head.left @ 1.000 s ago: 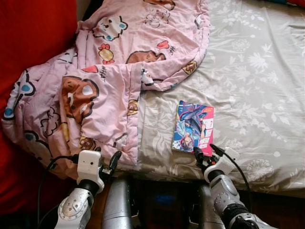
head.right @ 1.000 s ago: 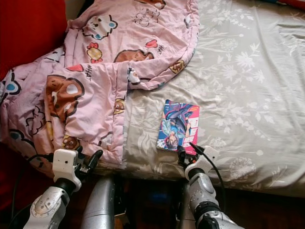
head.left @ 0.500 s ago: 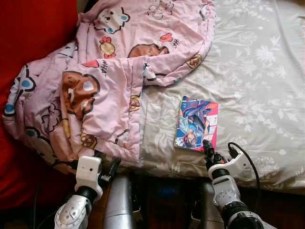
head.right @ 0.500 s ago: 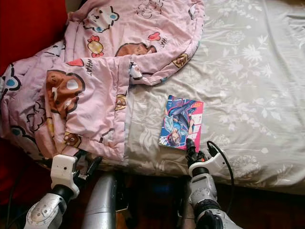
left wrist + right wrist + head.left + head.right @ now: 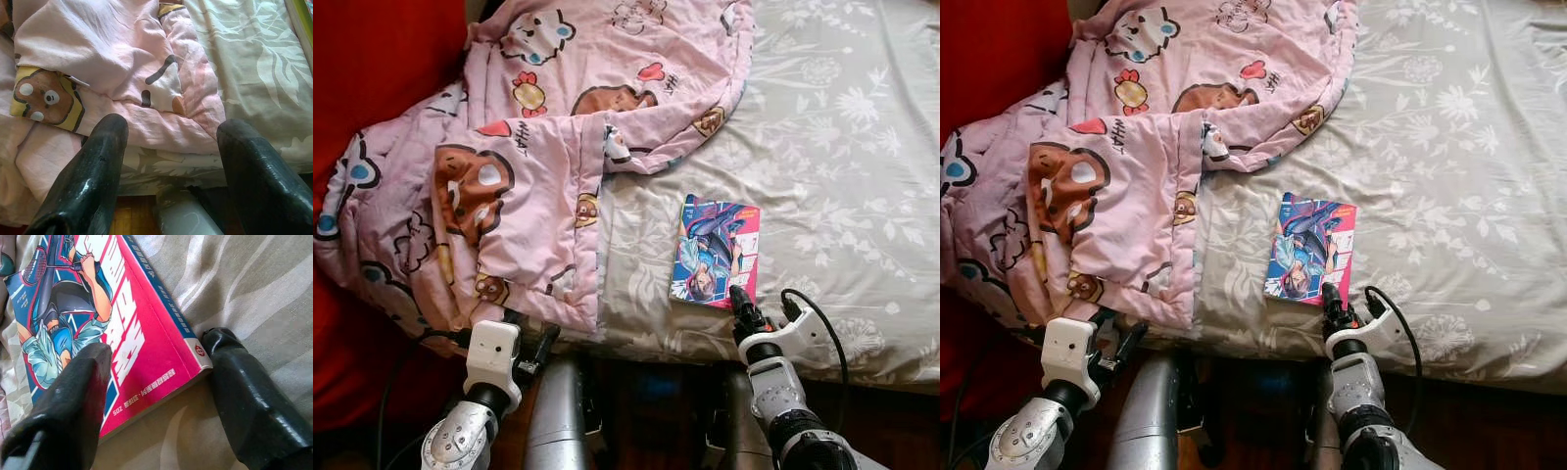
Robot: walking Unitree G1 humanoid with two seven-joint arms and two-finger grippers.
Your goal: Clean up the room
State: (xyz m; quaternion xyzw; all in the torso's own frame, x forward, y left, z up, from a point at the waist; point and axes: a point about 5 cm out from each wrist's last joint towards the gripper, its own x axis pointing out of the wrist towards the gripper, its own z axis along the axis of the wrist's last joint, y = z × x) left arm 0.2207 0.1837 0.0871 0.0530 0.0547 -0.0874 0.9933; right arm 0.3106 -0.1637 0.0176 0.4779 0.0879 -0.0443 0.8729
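I am reaching my right gripper (image 5: 156,382) wide open around the book's (image 5: 715,253) six o'clock corner, while my left gripper (image 5: 171,147) is hanging open by the blanket (image 5: 509,186).

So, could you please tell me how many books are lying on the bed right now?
1. The book lies flat on the grey floral sheet, beside the pink quilt, with the right claw open around its corner. Others may be hidden under the quilt.

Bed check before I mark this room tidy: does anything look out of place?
Yes. A pink quilt lies bunched, partly hanging off the bed, and a comic book lies loose on the sheet, near the edge.
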